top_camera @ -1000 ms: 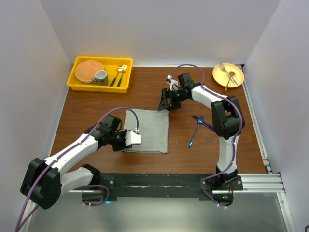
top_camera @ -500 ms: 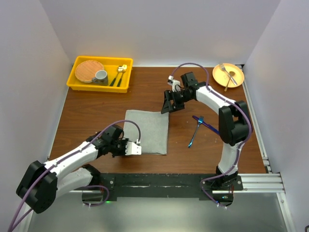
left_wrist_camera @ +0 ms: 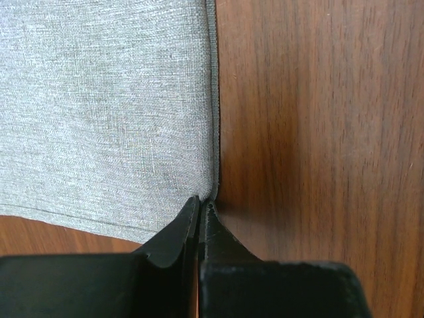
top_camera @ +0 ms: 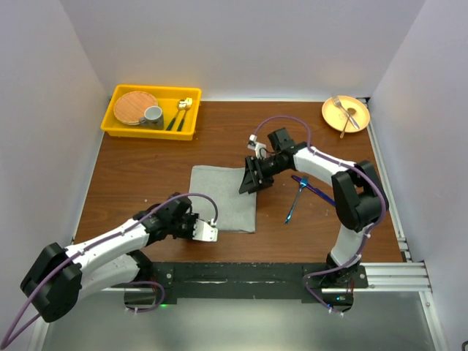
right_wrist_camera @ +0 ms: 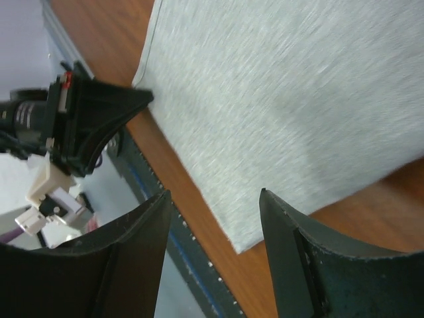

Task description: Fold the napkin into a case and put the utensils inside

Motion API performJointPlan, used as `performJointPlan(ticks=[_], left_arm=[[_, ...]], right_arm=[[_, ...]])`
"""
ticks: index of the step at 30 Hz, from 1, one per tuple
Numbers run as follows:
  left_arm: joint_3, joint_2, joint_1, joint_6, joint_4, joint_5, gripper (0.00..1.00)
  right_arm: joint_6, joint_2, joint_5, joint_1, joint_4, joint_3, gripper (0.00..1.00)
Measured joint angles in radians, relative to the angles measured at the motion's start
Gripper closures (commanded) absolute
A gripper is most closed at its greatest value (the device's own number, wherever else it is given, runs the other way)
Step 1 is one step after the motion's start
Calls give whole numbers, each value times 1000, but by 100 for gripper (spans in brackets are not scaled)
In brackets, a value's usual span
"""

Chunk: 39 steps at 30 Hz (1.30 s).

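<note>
**Grey napkin flat on the table, one corner pinched**

The napkin [top_camera: 225, 199] lay spread out, not yet folded, as a plain grey square near the middle of a brown wood-grain table [top_camera: 131, 175]. White walls closed the table in on three sides, and a black rail ran along its near edge.

The left gripper [top_camera: 205, 231] lay low at the napkin's near left corner. Its jaws were pressed together, and in the left wrist view the hem ran in between the dark fingertips [left_wrist_camera: 179, 232], so the corner was pinched.

The right gripper [top_camera: 248, 180] hung over the far right corner of the cloth, tilted towards the near side. Its jaws stood well apart and held nothing. Its tips were clear above the cloth. Its own camera looked between the fingers, across the grey weave, to the left gripper at the opposite corner.

The utensils [top_camera: 296, 201], two slim blue-handled pieces lying crossed, rested on bare wood to the right of the napkin, just beyond the right gripper and apart from the cloth.

In the far left corner sat a yellow tray [top_camera: 150, 134] holding a round tan disc [top_camera: 134, 107], a grey cup [top_camera: 153, 114] and dark-handled gold cutlery [top_camera: 181, 113]. In the far right corner sat a yellow plate [top_camera: 360, 121] with a silver fork [top_camera: 341, 107] on it.
</note>
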Motion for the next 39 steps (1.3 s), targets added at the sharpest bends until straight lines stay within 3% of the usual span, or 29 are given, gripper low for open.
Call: performJointPlan(ticks=[5, 14, 17, 18, 20, 21, 22, 23, 24, 28, 32, 35, 39], left_arm=[[-3, -1, -8, 21, -1, -6, 100], [30, 108, -8, 22, 85, -15, 100], [49, 154, -9, 12, 132, -21, 82], [56, 162, -8, 7, 138, -23, 66], [72, 174, -6, -8, 142, -29, 55], [85, 170, 2, -21, 133, -24, 34], [96, 161, 19, -45, 106, -4, 24], [111, 146, 39, -70, 70, 14, 17], [129, 128, 63, -86, 42, 37, 2], [282, 36, 132, -260, -18, 152, 0], [413, 32, 132, -511, 52, 282, 0], [401, 69, 137, -746, 151, 387, 0], [288, 137, 181, -1054, 319, 526, 0]], right_arm=[[34, 0, -13, 32, 34, -84, 43], [30, 164, 45, -13, 26, -8, 47], [11, 175, 79, -49, 10, 45, 45], [1, 179, 90, -60, 7, 63, 43], [-23, 186, 102, -82, -10, 115, 27], [-30, 185, 96, -91, -16, 136, 23], [-38, 177, 85, -100, -16, 152, 13], [-38, 163, 71, -104, -12, 158, 9], [-32, 134, 61, -105, -5, 152, 4], [13, -77, 13, -96, 37, 95, 2], [120, -262, -52, -81, 142, 47, 2], [240, -320, -81, -49, 266, -76, 2], [415, -272, -85, 29, 403, -239, 2]])
